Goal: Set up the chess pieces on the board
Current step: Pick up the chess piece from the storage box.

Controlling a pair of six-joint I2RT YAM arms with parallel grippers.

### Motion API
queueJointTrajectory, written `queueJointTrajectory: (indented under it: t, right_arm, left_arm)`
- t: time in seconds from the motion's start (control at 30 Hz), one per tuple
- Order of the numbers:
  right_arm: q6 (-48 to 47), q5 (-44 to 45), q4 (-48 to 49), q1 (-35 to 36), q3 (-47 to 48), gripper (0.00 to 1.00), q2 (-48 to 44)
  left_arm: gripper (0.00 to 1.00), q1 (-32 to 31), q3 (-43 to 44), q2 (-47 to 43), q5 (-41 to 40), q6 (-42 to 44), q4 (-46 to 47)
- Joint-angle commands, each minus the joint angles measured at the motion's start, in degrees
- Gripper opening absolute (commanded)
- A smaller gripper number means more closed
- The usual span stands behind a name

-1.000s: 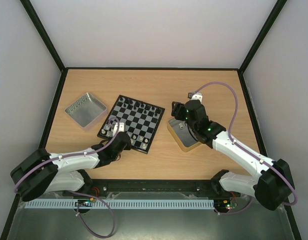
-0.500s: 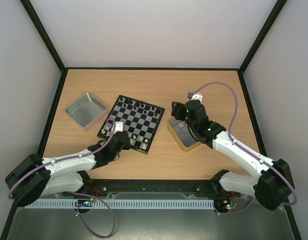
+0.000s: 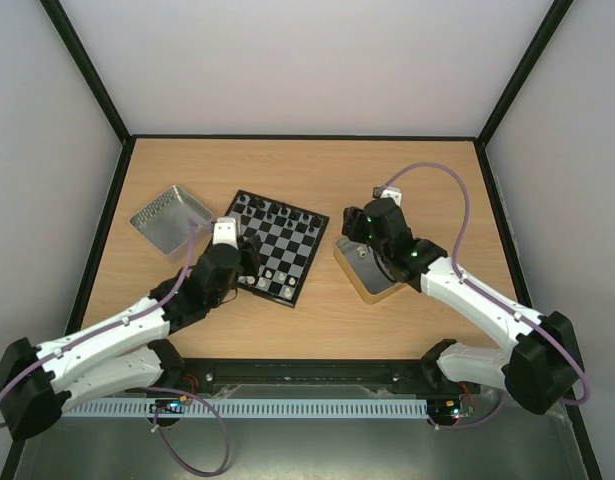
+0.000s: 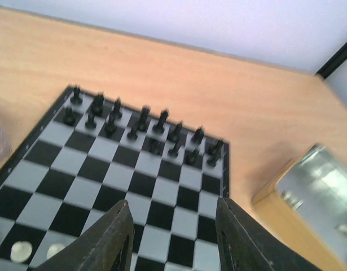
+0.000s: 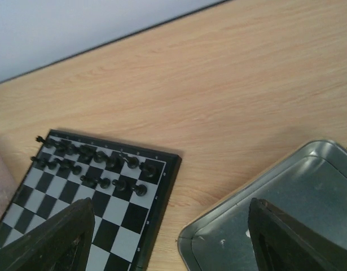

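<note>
The board [image 3: 287, 235] lies at mid-table. Black chess pieces [image 4: 145, 121] stand in two rows along its far edge, also in the right wrist view [image 5: 94, 164]. A few white pieces [image 4: 21, 251] sit on the near-left squares. My left gripper [image 3: 249, 265] hovers over the board's near-left part. Its fingers [image 4: 119, 231] are open, with only checks between them [image 4: 172, 226]. My right gripper [image 3: 349, 228] hangs open between the board's right edge [image 5: 162, 186] and a silver tray [image 5: 286, 192], holding nothing [image 5: 170, 237].
A square silver tray [image 3: 169, 218] stands left of the board. The other tray rests on a wooden block [image 3: 372, 280] to the board's right, seen also in the left wrist view [image 4: 320, 186]. Black rails edge the table.
My left arm has swung forward from the board's near-left corner to over the board, and its jaws have opened. The right arm has barely moved.
</note>
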Motion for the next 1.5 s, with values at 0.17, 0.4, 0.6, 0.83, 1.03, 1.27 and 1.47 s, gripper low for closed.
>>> queueJointTrajectory:
  t: [0.17, 0.4, 0.6, 0.83, 1.03, 1.27, 1.47]
  right_arm:
    - [5.1, -5.4, -8.3, -6.2, 1.8, 0.73, 8.4]
    - [6.2, -10.1, -8.5, -10.2, -0.2, 0.69, 13.1]
    - [4.6, -11.0, -10.2, -10.6, -0.2, 0.55, 17.8]
    - [2.1, -14.2, -11.3, -10.6, 0.3, 0.40, 21.8]
    - [-1.2, -15.5, -11.8, -10.6, 1.5, 0.39, 25.1]
    - [-3.0, -13.4, -12.2, -10.6, 3.8, 0.34, 28.5]
    - [-4.3, -12.0, -13.0, -10.5, 5.2, 0.31, 30.5]
  left_arm:
    - [0.52, 1.1, 13.2, -5.7, 2.2, 3.5, -8.6]
    - [0.61, 1.1, 16.3, -7.8, 5.4, 3.6, -8.9]
    - [0.64, 1.1, 16.0, -8.9, 6.1, 4.0, -8.4]
    - [0.66, 1.0, 15.4, -8.7, 6.8, 4.3, -7.8]
    - [0.66, 1.1, 15.1, -8.2, 7.2, 4.3, -7.4]
    - [0.66, 1.1, 15.0, -8.2, 6.5, 4.0, -7.5]
    - [0.67, 1.1, 14.4, -9.4, 5.4, 4.1, -6.8]
